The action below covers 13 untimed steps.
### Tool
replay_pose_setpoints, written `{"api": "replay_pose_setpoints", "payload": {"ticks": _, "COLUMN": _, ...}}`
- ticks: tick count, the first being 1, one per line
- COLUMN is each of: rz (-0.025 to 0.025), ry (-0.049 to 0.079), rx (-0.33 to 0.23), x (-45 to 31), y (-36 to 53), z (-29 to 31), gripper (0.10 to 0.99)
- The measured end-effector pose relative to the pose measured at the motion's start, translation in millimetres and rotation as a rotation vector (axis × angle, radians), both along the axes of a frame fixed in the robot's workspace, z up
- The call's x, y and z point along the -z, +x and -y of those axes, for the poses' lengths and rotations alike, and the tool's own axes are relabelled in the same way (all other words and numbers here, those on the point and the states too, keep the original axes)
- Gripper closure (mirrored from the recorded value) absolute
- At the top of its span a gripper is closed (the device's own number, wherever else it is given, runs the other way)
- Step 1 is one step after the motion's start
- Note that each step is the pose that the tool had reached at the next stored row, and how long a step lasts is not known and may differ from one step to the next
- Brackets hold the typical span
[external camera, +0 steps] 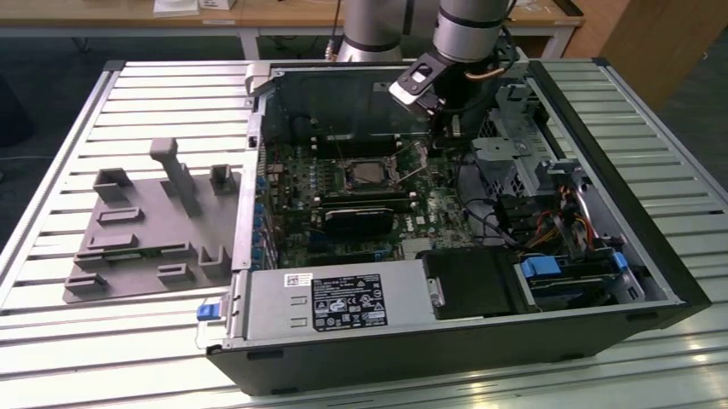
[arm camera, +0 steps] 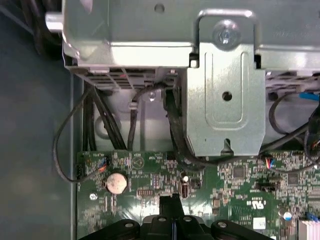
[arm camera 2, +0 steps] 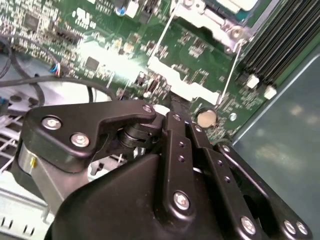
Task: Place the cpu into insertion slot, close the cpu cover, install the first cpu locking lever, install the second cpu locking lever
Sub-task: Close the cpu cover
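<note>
Claw is held closed (nothing seen gripped), tip just short of open cover ahead, judged placed to push it shut.

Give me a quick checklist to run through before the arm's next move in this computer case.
1. Square silver-grey cpu in place on the green circuit board: ok.
2. Silvery metal-frame cpu cover down over it: not ok, it is raised.
3. Thin wire locking levers latched: not ok, both look raised.
4. Black gripper shut, close to the levers: ok.
5. Gripper holding a lever: no.
</note>
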<state>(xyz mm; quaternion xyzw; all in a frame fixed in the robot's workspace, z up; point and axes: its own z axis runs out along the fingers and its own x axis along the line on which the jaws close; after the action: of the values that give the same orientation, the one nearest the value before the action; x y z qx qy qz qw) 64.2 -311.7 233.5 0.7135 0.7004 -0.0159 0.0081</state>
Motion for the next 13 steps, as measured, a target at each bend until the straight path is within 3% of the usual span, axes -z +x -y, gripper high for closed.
{"api": "replay_pose_setpoints", "payload": {"ticks": 2, "rz": -0.0213, "ry": 0.0, "rx": 0.0, "x": 0.1, "y": 0.4, "z": 0.0, "gripper": 0.984}}
{"api": "replay_pose_setpoints", "payload": {"ticks": 5, "rz": -0.0606, "ry": 0.0, "rx": 0.0, "x": 0.3, "y": 1.0, "z": 0.0, "gripper": 0.984}}
{"api": "replay_pose_setpoints", "payload": {"ticks": 7, "rz": -0.0821, "ry": 0.0, "rx": 0.0, "x": 0.3, "y": 1.3, "z": 0.0, "gripper": 0.984}}
{"api": "replay_pose_setpoints", "payload": {"ticks": 10, "rz": -0.0873, "ry": 0.0, "rx": 0.0, "x": 0.3, "y": 1.3, "z": 0.0, "gripper": 0.984}}
{"api": "replay_pose_setpoints", "payload": {"ticks": 13, "rz": -0.0876, "ry": 0.001, "rx": 0.0, "x": 0.3, "y": 1.3, "z": 0.0, "gripper": 0.984}}
